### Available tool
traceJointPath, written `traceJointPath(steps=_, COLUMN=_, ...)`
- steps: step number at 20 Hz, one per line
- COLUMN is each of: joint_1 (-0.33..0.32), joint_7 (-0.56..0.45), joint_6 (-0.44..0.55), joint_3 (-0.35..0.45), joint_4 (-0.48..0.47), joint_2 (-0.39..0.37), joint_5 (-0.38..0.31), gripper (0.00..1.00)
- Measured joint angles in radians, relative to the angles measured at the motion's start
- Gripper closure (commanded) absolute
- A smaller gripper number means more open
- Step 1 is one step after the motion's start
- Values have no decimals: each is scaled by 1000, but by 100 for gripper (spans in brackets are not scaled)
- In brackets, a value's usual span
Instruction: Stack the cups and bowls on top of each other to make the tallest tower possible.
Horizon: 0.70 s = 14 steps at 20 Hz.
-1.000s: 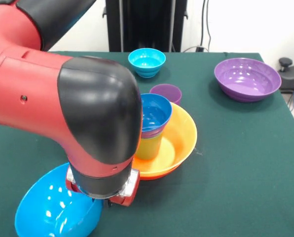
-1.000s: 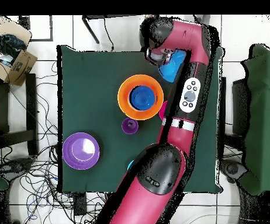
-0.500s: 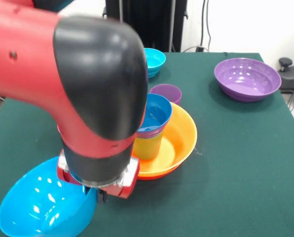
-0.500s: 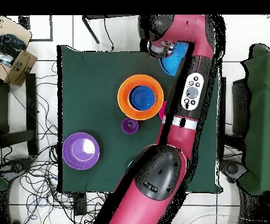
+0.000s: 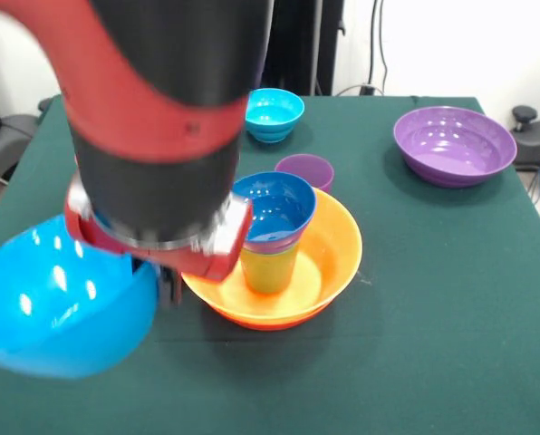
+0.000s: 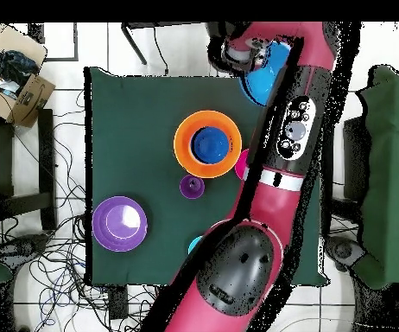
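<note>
Grip: my gripper (image 5: 166, 283) is clasping the sky-blue bowl (image 5: 57, 299) (lower left).
Blocking: my arm (image 5: 152, 118) is covering the tower's (image 5: 274, 240) left side.

Green table (image 5: 451, 299): yellow-orange bowl (image 5: 329, 272), purple bowl (image 5: 453, 145), cyan bowl (image 5: 274, 114), seemingly purple cup (image 5: 305, 170).

The sky-blue bowl (image 5: 57, 304) and purple bowl (image 5: 453, 145) look like glossy, smooth plastic with bright glints. The tabletop (image 5: 451, 299) beneath them is matt green cloth.

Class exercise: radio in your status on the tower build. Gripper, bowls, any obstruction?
Gripper carrying sky-blue bowl, lifted off table. Tower: cups and dark blue bowl in yellow-orange bowl. Purple cup close behind tower.
</note>
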Motion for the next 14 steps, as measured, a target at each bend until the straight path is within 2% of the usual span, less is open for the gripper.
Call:
traceJointPath(steps=9, joint_1=-1, joint_7=0, joint_6=161, joint_3=70, joint_4=-2, joint_2=-98, joint_5=-110, gripper=100)
traceJointPath(steps=12, joint_1=-1, joint_7=0, joint_6=193, joint_3=72, joint_4=-2, joint_2=-115, joint_5=-96, gripper=100)
traceJointPath(steps=14, joint_1=-4, joint_7=0, joint_6=213, joint_3=68, joint_4=3, joint_2=-129, joint_5=-34, gripper=100)
